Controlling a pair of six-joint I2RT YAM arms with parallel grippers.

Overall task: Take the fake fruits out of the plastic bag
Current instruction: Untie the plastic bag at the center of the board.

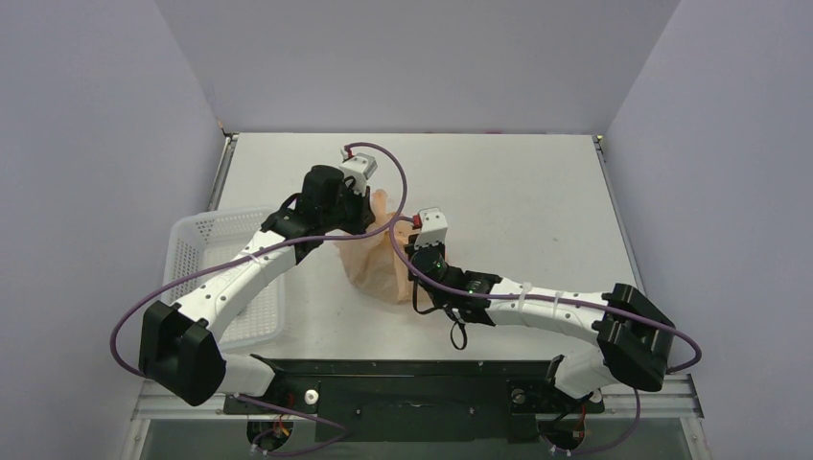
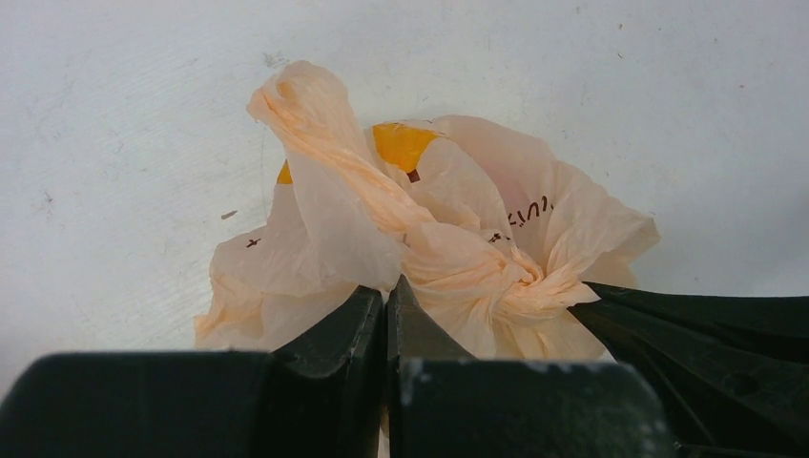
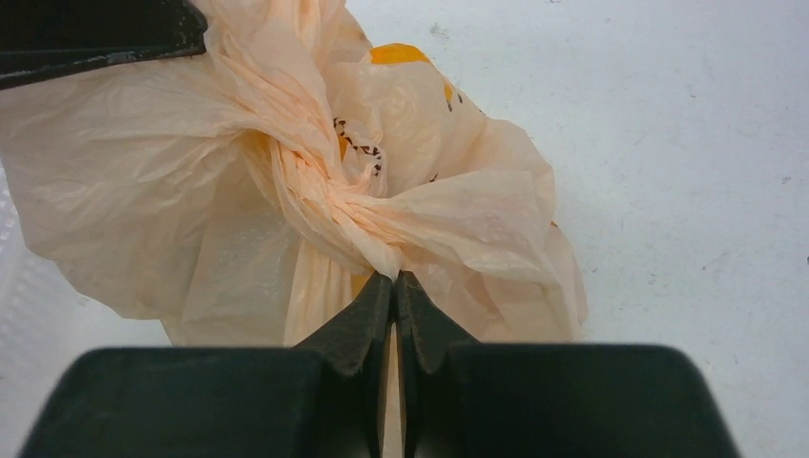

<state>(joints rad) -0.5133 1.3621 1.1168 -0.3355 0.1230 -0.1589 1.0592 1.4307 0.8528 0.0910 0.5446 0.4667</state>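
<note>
The top camera sits high behind both arms and looks down on the whole tabletop (image 1: pixel 537 192) from well back. Each wrist camera rides just behind its own gripper, looking forward along the fingers from very close. The plastic bag (image 2: pixel 458 239) fills the view just ahead of the left gripper (image 2: pixel 386 296). The right gripper (image 3: pixel 394 281) faces that same bag from the opposite side. All three views share the bag, and each wrist view catches the other gripper at its edge.
</note>
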